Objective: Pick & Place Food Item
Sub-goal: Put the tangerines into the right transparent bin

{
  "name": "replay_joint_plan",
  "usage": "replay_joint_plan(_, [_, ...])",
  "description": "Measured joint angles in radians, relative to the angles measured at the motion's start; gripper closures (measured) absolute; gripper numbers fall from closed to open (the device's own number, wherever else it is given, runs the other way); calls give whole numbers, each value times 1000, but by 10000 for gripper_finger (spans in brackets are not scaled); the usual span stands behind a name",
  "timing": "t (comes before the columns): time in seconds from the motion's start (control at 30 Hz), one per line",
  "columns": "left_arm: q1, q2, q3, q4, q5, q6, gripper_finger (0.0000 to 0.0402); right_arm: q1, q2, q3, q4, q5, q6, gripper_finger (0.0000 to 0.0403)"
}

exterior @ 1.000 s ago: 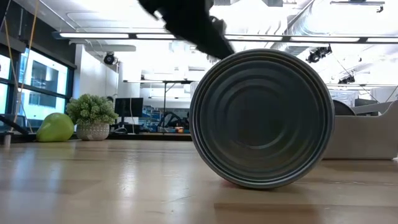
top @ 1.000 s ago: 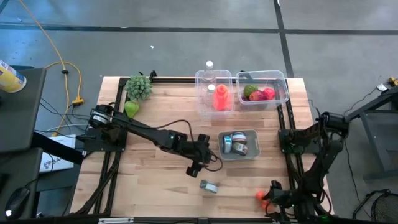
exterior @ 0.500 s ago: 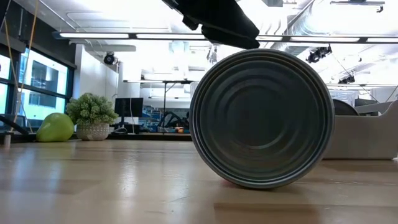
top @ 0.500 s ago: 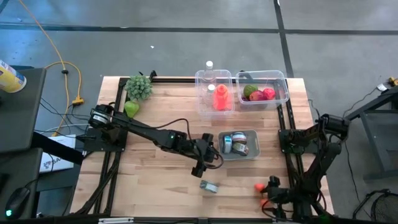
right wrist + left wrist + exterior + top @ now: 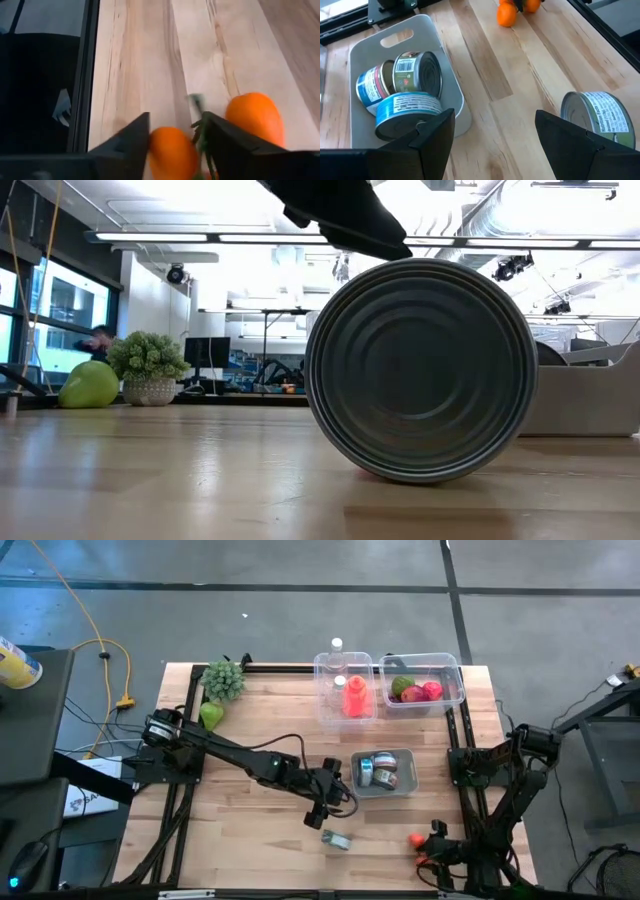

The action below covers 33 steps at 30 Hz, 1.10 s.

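Basically, wooden counter [image 5: 250, 720] fills the high view w/ two clear tubs at 12 o'clock, one with bottles [image 5: 345, 690], one with fruit [image 5: 422, 685]; grey bin [image 5: 435, 60] of cans sits near centre. Left arm reaches across from 9 o'clock; left pincer [image 5: 322, 802] hangs w/ fingers spread fairly wide and nothing between them, grey bin to one side and the loose can [image 5: 337, 839] lying on its side toward 6 o'clock. Right pincer [image 5: 432, 852] is low at 5 o'clock by the counter edge, right at the orange fruit cluster [image 5: 215, 135]; wrist view shows one orange [image 5: 172, 152] between its fingers, the other [image 5: 255, 117] just outside, but can't tell if the grip is firm or how far closed. Risks, imo: cluster is joined by a green stem, so a pinch on one lobe could twist and slip; it's close to the edge, so a nudge may roll it off. Can is round and may roll if the left pincer clips it.
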Motion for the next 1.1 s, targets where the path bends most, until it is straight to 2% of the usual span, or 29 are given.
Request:
replay_joint_plan(0.3, [0,0,0,-3,0,8,135,-9,0,0,33,-58,-13,391])
replay_joint_plan(0.57, [0,0,0,-6,0,6,135,-67,0,0,17,-85,-65,399])
replay_joint_plan(0.73, [0,0,0,-16,49,6,135,-111,-9,0,16,-89,-155,400])
replay_joint_plan(1.0, [4,-1,0,-23,63,47,135,-182,-94,0,7,-86,-242,400])
replay_joint_plan(1.1, [10,-8,0,-26,63,57,135,-204,-151,0,-12,-44,-271,400])
